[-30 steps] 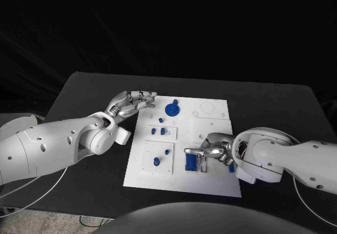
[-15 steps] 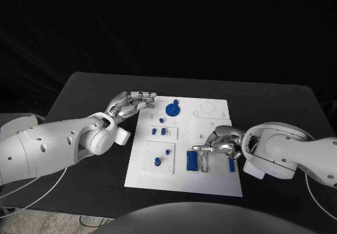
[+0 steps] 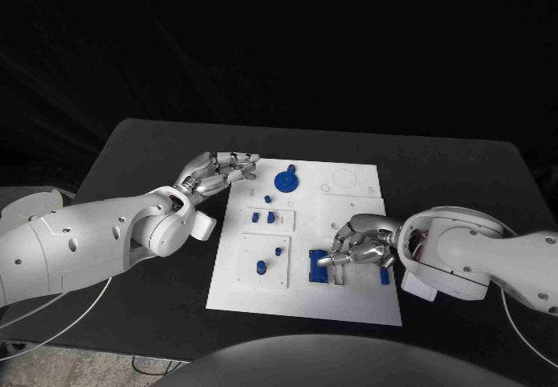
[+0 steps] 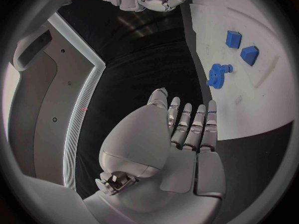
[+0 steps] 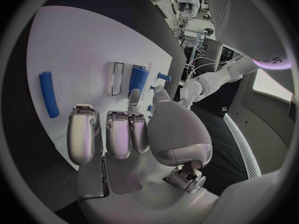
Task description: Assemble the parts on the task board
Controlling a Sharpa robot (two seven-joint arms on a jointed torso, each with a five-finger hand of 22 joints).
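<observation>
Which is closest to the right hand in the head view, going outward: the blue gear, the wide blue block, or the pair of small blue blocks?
From the right hand:
1. Wide blue block, right beside the hand on the board's near part.
2. Pair of small blue blocks, mid-board, toward the left arm.
3. Blue gear, at the board's far end.

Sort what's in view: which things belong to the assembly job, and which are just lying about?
Job:
task board
blue gear
blue block
blue rod
right hand
left hand

Lying about:
black table, bearing the board
</observation>
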